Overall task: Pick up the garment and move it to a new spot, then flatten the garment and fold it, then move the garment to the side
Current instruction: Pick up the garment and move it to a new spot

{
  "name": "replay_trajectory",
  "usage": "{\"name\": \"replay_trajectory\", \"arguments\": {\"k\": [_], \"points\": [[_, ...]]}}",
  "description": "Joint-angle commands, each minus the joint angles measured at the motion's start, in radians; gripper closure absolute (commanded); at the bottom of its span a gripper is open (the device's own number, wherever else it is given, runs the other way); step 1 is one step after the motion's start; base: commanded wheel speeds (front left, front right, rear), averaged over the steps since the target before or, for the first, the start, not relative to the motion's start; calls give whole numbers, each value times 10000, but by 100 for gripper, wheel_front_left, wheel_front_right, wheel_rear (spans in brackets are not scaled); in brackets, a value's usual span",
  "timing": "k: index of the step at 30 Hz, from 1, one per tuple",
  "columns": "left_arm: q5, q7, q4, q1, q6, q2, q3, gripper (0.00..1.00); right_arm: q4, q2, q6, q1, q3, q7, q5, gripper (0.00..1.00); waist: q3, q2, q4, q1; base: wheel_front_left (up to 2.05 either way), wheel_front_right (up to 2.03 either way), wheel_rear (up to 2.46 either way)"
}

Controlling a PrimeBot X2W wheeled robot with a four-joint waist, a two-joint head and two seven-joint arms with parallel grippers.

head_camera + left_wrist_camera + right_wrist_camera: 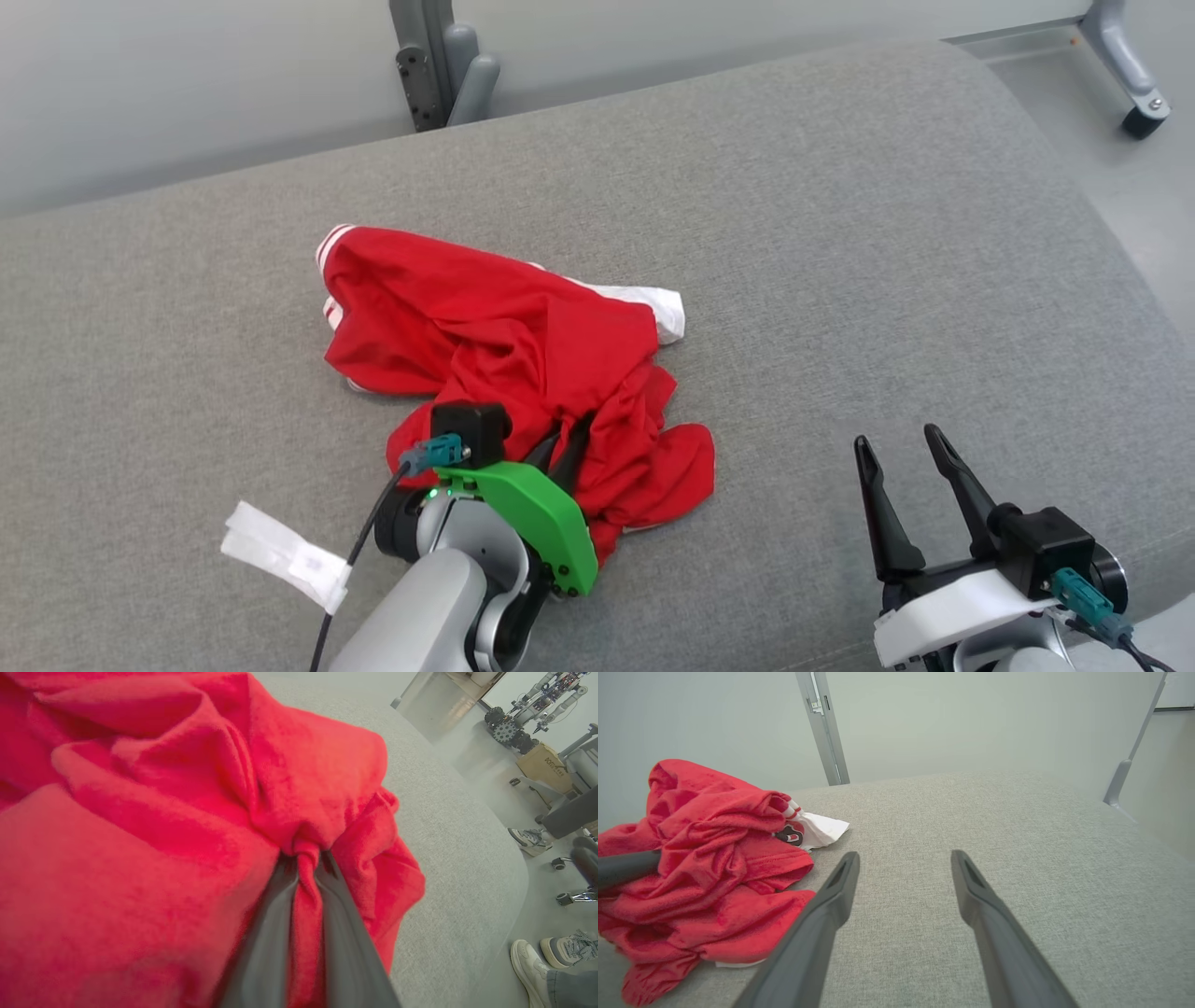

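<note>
A crumpled red garment [504,355] with white trim lies on the grey cushioned surface [840,280], left of centre. My left gripper [568,439] reaches into its near side, shut on a pinched fold of red cloth. The left wrist view shows that fold squeezed between my two dark fingers [266,933], with the garment [163,812] bunched above them. My right gripper [901,448] hovers open over bare cushion at the lower right, well to the right of the garment. Seen from the right wrist, the garment [705,858] lies heaped to the left of my open right gripper [903,858].
A white tag [285,553] is attached to my left arm's cable at the lower left. A grey metal frame [439,65] stands behind the far edge, and a castor leg [1134,89] at the top right. A person's shoes [537,963] stand on the floor beyond the cushion's edge.
</note>
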Motion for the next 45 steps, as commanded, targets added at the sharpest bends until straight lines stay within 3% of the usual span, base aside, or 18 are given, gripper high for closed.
{"name": "replay_trajectory", "arguments": {"k": [1,3,5,6,7,14,23,28,33,34,35,45], "points": [[-182,-288,323,-80,-67,36,-146,100,-4,-19,-3,194,-53,-31,60,0,-237,-1,-159,1,0,0,0],[-391,-617,643,-221,-91,32,-359,96,1,-19,-3,262,-159,-31,32,0,-346,-1,-81,1,0,0,0],[-504,-939,859,-335,-21,40,-540,52,5,-15,-1,339,-170,-31,-33,0,-438,-1,-7,1,0,0,0],[-456,-1087,969,-385,16,35,-622,9,4,-14,-3,362,-175,-31,-40,0,-474,-1,35,1,0,0,0],[-416,-1207,1042,-411,42,39,-687,0,-5,-18,-1,369,-198,-31,-49,0,-521,-1,85,1,0,0,0],[-358,-1755,474,-126,262,73,-880,0,-25,-19,-3,553,-243,-31,-94,0,-866,-1,385,1,0,0,0],[-173,-1248,-1156,-238,737,536,-953,0,-90,-21,-3,422,-122,-31,-74,0,-876,-1,202,1,0,0,0],[-74,-419,-700,-832,739,494,-1256,0,-43,-21,-3,316,-80,-31,78,0,-666,-1,-203,1,0,0,0],[53,-30,685,-1479,621,524,-1390,0,11,-19,-3,152,-21,-31,255,0,-450,-1,-687,1,0,0,0],[32,-114,917,-1589,619,527,-1337,39,13,-19,-1,134,8,-31,281,0,-405,-1,-788,1,0,0,0],[-12,-195,1131,-1671,574,519,-1275,100,12,-20,-3,129,-4,-31,329,0,-371,-1,-868,1,0,0,0],[-314,-791,1877,-2044,162,524,-978,100,-4,-17,-1,288,-224,-31,465,0,-229,-1,-811,1,0,0,0]]}}
